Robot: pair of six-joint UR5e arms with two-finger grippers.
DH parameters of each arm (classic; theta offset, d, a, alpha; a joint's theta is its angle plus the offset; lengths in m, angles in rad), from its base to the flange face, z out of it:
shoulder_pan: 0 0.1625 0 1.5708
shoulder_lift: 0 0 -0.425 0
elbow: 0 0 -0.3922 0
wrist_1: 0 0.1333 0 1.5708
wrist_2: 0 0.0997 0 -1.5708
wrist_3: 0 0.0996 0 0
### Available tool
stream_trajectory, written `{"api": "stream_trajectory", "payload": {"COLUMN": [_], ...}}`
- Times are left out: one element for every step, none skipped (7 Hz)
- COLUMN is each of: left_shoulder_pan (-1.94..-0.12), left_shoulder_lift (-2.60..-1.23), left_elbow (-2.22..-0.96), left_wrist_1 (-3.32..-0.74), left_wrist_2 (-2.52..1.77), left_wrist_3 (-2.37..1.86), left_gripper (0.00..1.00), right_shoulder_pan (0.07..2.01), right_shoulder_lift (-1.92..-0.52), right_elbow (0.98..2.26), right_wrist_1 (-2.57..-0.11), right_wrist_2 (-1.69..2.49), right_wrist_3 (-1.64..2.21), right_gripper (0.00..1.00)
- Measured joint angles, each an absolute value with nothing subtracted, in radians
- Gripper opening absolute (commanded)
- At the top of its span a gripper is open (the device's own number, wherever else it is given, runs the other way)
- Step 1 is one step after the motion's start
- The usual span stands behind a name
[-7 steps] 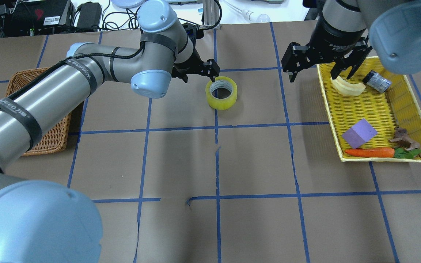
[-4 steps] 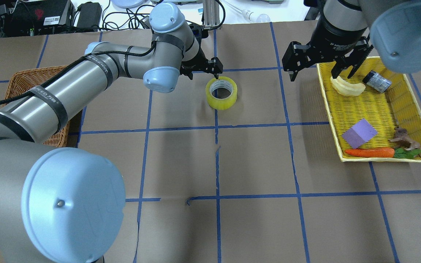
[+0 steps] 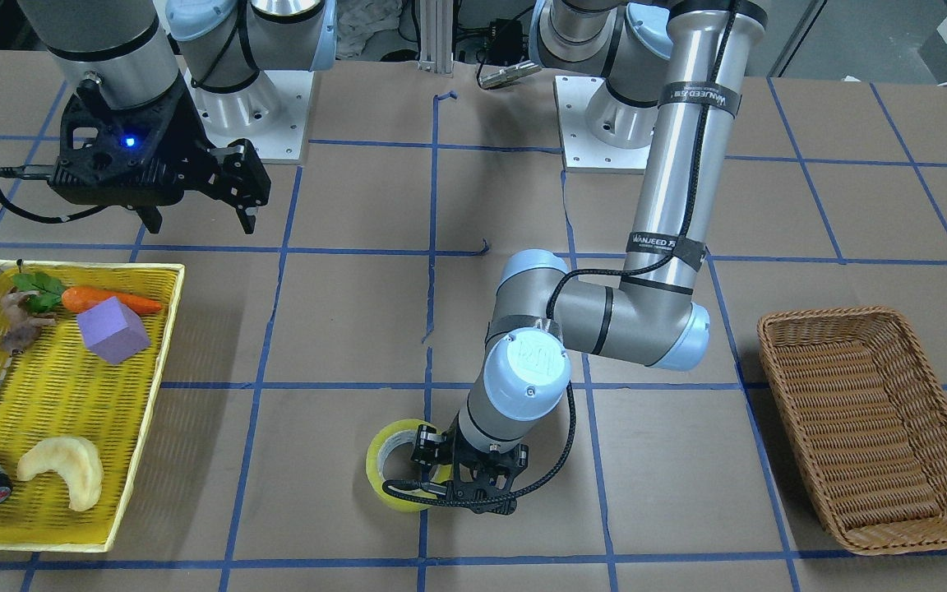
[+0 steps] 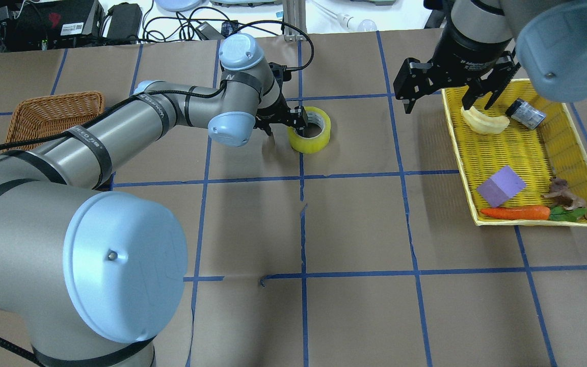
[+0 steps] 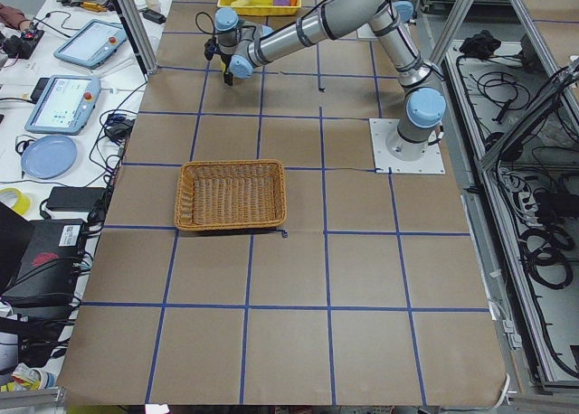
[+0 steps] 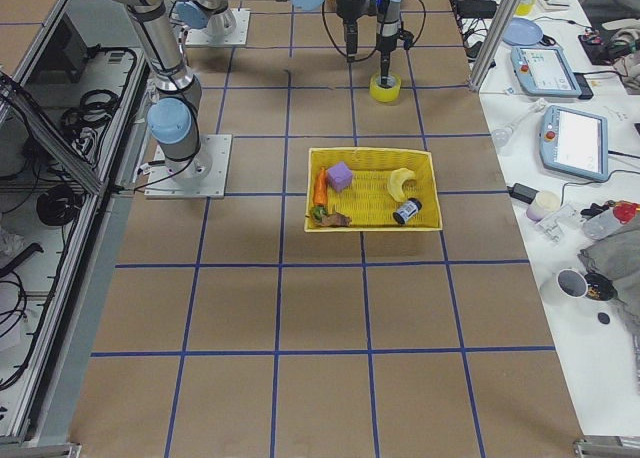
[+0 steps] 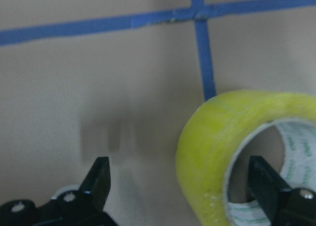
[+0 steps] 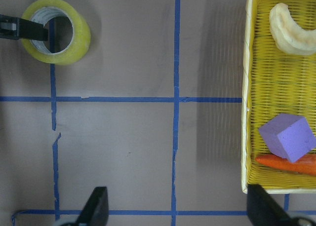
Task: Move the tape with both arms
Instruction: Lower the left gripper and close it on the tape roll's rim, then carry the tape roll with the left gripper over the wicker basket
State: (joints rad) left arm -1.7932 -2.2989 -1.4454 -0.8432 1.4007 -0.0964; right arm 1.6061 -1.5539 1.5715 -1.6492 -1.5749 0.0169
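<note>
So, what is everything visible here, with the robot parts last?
tape: 1, yellow-green, mid-table, lying flat
tray: 1, yellow, on the robot's right
cube: 1, purple, in tray
carrot: 1, orange, in tray
crescent: 1, pale, in tray
can: 1, grey, in tray
figure: 1, brown, in tray
basket: 1, brown wicker, on the robot's left
left hand: 1, black, open, straddling the tape's wall
right hand: 1, black, open, raised near tray

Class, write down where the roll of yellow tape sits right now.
Overhead view: the tape lies flat on the table, far half, over the centre blue line, the left gripper straddling its left wall with open jaws.
</note>
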Motion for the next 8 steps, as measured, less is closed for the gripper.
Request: {"api": "stream_trajectory", "payload": {"left_shoulder_pan": [-1.793,-1.793,-1.793,-1.789,-1.770,-1.715,-1.635,-1.549], "left_shoulder_lift": [-2.289,-2.279,-2.270,-2.260,-2.242,-2.212,-2.174,-2.136], "left_elbow": [-1.446,-1.446,-1.448,-1.452,-1.450,-1.445,-1.442,-1.444], "left_wrist_1": [-0.845,-0.850,-0.853,-0.867,-0.909,-0.975,-1.033,-1.077], "left_wrist_2": [1.402,1.403,1.411,1.437,1.481,1.524,1.544,1.560], "left_wrist_3": [-0.095,-0.091,-0.082,-0.059,-0.030,-0.004,0.044,0.120], "left_gripper": [0.00,0.00,0.00,0.00,0.00,0.00,0.00,0.00], "right_shoulder_pan": [1.606,1.606,1.606,1.606,1.606,1.606,1.606,1.606], "right_shoulder_lift": [-1.554,-1.554,-1.554,-1.554,-1.554,-1.554,-1.554,-1.554], "right_elbow": [1.572,1.572,1.572,1.572,1.572,1.572,1.572,1.572], "right_wrist_1": [-1.649,-1.649,-1.649,-1.649,-1.649,-1.649,-1.649,-1.649], "right_wrist_2": [-1.575,-1.575,-1.575,-1.574,-1.574,-1.575,-1.575,-1.575], "right_wrist_3": [0.017,0.017,0.017,0.017,0.017,0.017,0.017,0.017], "right_gripper": [1.00,1.00,1.00,1.00,1.00,1.00,1.00,1.00]}}
